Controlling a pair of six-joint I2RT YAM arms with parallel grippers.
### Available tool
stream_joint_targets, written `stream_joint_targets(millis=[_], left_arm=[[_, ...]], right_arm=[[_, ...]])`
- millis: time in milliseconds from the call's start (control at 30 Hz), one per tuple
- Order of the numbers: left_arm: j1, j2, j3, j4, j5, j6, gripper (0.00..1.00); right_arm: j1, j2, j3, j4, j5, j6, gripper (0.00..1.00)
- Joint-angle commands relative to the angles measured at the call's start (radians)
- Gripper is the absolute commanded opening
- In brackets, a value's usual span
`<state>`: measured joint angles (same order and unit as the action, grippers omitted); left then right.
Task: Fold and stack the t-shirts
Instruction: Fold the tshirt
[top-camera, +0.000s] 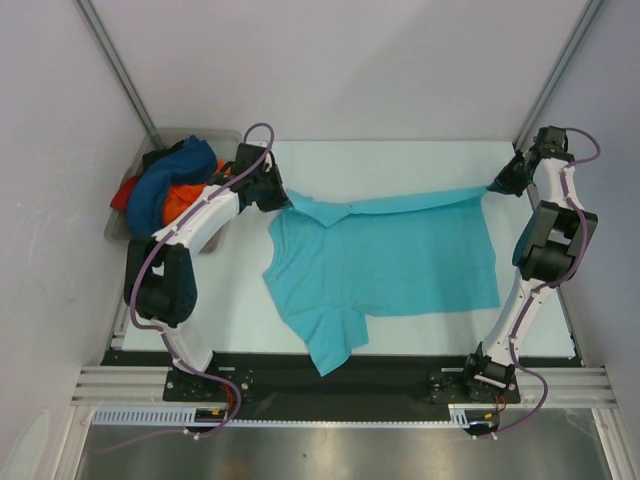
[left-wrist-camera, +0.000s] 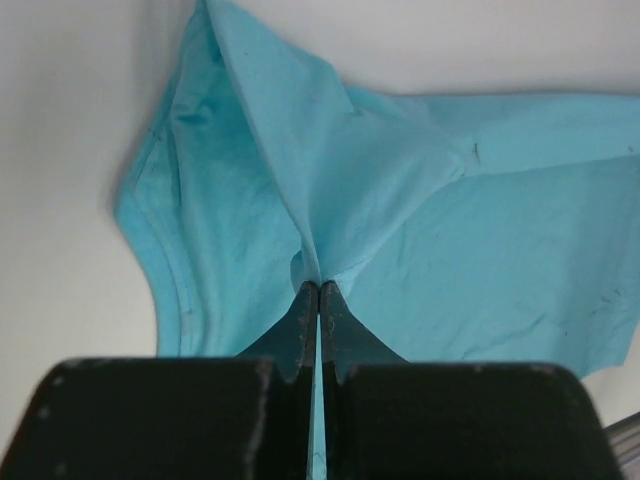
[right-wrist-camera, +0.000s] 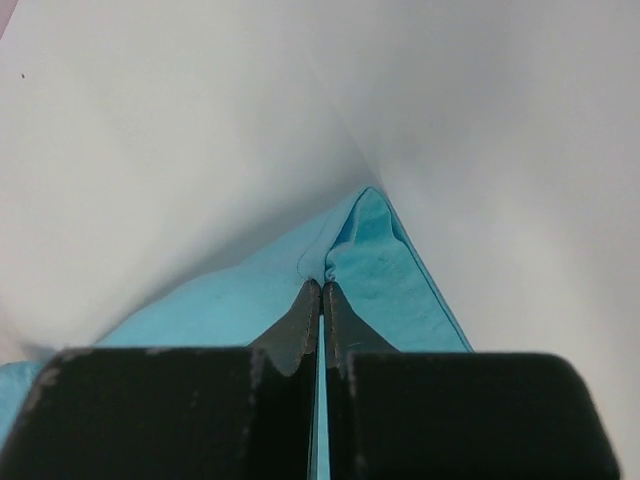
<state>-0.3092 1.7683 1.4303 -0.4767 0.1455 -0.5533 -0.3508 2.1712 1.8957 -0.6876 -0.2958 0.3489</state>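
Observation:
A turquoise t-shirt (top-camera: 390, 262) lies spread on the white table, its far edge lifted and stretched taut between the two arms. My left gripper (top-camera: 284, 199) is shut on the shirt's far left corner near a sleeve; in the left wrist view the cloth (left-wrist-camera: 300, 200) bunches at the closed tips (left-wrist-camera: 319, 288). At the far right corner my right gripper (top-camera: 494, 186) is shut on the hem, the fabric (right-wrist-camera: 385, 265) pinched between its tips (right-wrist-camera: 321, 284). A sleeve (top-camera: 333, 345) hangs toward the near edge.
A grey tray (top-camera: 122, 222) at the far left holds a heap of dark blue (top-camera: 165, 180), orange (top-camera: 185, 200) and red (top-camera: 125, 193) shirts, close behind the left arm. White walls enclose the table; a black rail (top-camera: 330, 380) runs along the near edge.

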Motion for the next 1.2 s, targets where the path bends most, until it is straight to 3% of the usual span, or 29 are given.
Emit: stream_joint_targets(millis=[0, 767, 1167], left_arm=[[-0.007, -0.096, -0.050, -0.013, 0.023, -0.017, 0.00], [-0.008, -0.221, -0.225, -0.042, 0.049, -0.020, 0.00], [-0.007, -0.201, -0.245, -0.063, 0.060, -0.005, 0.00]], right_arm=[[-0.008, -0.010, 0.005, -0.015, -0.013, 0.001, 0.00], [-0.025, -0.067, -0.072, -0.059, 0.058, -0.013, 0.00], [-0.019, -0.083, -0.158, -0.055, 0.081, -0.025, 0.00]])
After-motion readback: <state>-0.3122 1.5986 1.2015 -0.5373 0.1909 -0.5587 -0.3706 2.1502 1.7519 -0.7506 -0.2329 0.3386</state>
